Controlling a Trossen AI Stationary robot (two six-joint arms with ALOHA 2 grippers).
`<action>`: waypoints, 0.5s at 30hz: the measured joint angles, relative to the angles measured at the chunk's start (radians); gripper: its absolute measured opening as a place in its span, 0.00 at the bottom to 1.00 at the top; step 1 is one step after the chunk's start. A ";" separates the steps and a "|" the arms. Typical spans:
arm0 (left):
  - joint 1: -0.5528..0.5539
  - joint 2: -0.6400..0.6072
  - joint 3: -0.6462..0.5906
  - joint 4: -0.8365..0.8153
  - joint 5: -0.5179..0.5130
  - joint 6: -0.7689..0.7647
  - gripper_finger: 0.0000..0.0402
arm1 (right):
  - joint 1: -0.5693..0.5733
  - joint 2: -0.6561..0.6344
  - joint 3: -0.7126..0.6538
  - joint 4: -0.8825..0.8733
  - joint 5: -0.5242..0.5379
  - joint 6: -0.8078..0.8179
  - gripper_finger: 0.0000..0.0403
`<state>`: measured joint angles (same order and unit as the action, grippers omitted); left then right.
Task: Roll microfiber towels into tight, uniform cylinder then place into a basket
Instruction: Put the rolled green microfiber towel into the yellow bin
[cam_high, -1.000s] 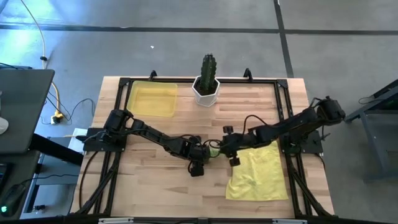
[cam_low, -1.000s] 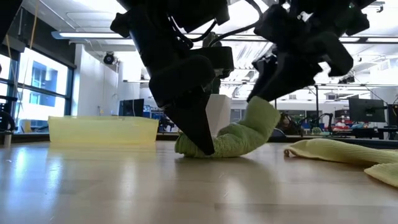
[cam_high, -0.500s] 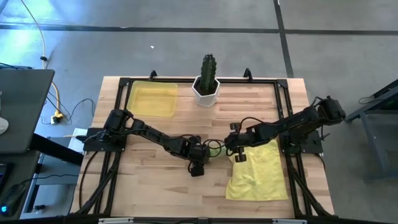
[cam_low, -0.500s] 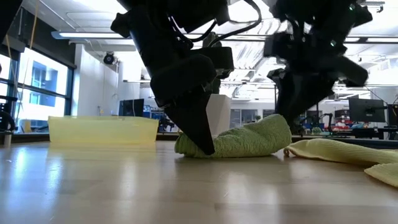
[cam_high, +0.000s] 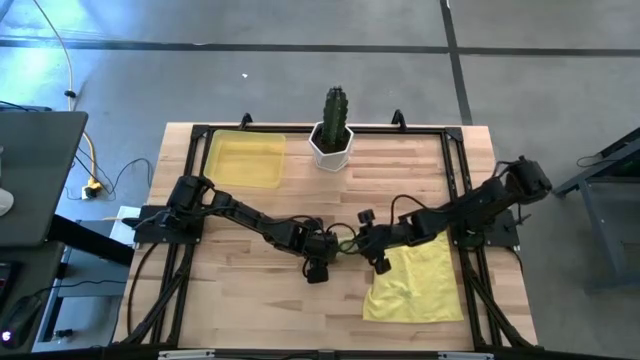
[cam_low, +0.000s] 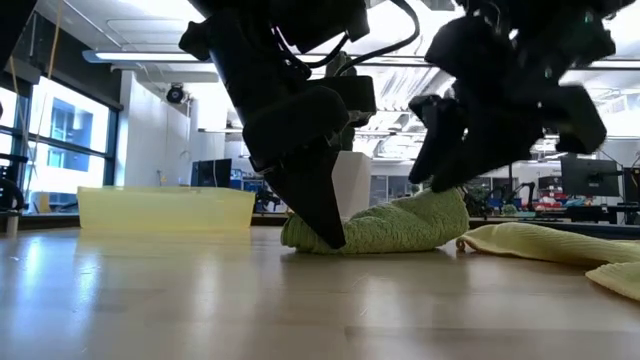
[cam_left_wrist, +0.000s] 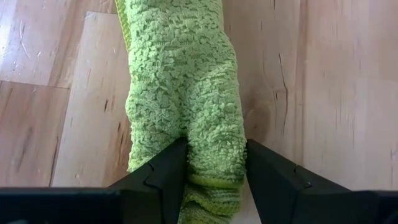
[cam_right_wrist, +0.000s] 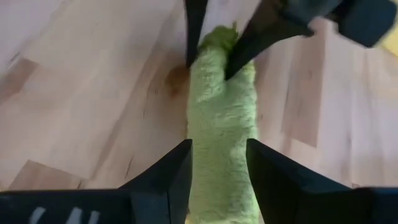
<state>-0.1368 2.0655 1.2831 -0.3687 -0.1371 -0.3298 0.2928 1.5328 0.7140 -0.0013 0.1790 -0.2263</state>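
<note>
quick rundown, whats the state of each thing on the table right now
green towel: rolled into a cylinder, lying on the table, not in the basket
left hand: shut on one end of the green towel
right hand: fingers astride the towel's other end
yellow towel: unrolled, spread flat with wrinkles
basket: upright at the far left corner, nothing in it
cactus pot: upright at the far edge
</note>
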 joint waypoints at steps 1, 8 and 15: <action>0.000 0.000 0.000 0.000 0.000 0.000 0.37 | 0.000 0.009 -0.009 0.019 -0.007 -0.008 0.37; -0.001 0.000 0.000 0.001 0.001 -0.009 0.37 | -0.020 0.097 -0.018 0.041 -0.031 0.008 0.53; 0.001 -0.001 0.000 0.004 0.043 -0.046 0.37 | -0.052 0.175 -0.015 0.069 -0.028 0.055 0.57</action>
<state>-0.1356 2.0644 1.2831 -0.3645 -0.0946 -0.3755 0.2405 1.7074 0.6991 0.0681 0.1513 -0.1717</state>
